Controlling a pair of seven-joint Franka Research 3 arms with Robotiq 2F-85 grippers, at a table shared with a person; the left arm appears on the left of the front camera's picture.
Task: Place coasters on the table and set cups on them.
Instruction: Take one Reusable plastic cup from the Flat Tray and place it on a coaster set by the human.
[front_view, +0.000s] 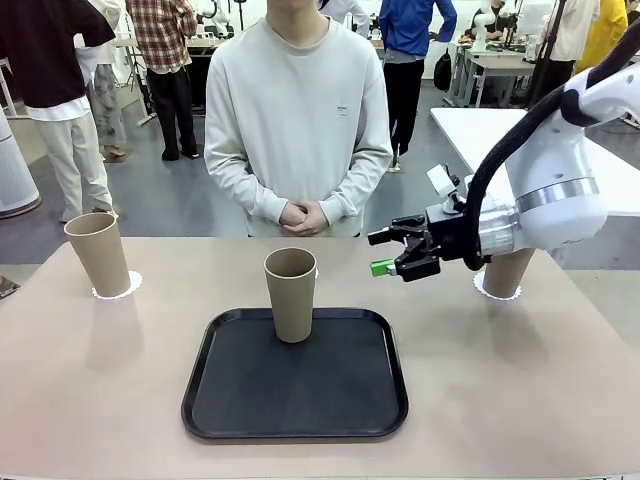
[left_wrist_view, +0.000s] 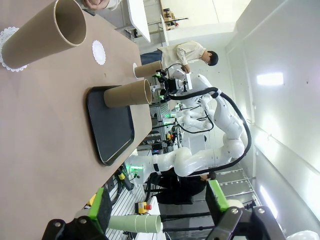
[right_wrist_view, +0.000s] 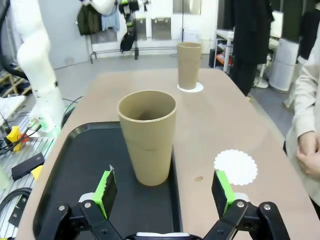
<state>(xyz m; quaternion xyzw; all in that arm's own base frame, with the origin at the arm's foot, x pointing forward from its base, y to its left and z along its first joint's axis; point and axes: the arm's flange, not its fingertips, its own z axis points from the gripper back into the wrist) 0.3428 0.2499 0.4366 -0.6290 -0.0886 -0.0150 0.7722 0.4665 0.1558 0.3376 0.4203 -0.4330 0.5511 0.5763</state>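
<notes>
Nearest the front cam, a black rounded-corner tray (front_view: 295, 385) sits on the beige-pink table (front_view: 90, 380), w/ one tan paper cup (front_view: 290, 294) upright at the tray's far edge. Just right of it, above the tabletop, hangs the right gripper (front_view: 392, 252), jaws spread wide, nothing between them, pointing toward the cup; in the right wrist view its green pads (right_wrist_view: 106, 186) stand either side of that cup, short of it and not touching. Farther back, a bare white doily coaster (right_wrist_view: 235, 166) lies on the table between tray and person. At far left a 2nd cup (front_view: 98, 253) stands on its coaster (front_view: 130, 287); at far right a 3rd cup (front_view: 505, 273), partly hidden behind the white arm, stands on another coaster (front_view: 482, 288). Across the table a person in a pale grey sweatshirt stands w/ hands (front_view: 304, 216) clasped. Left gripper (left_wrist_view: 157, 205), seen from its own wrist cam, is spread open and empty, off to the table's side.
</notes>
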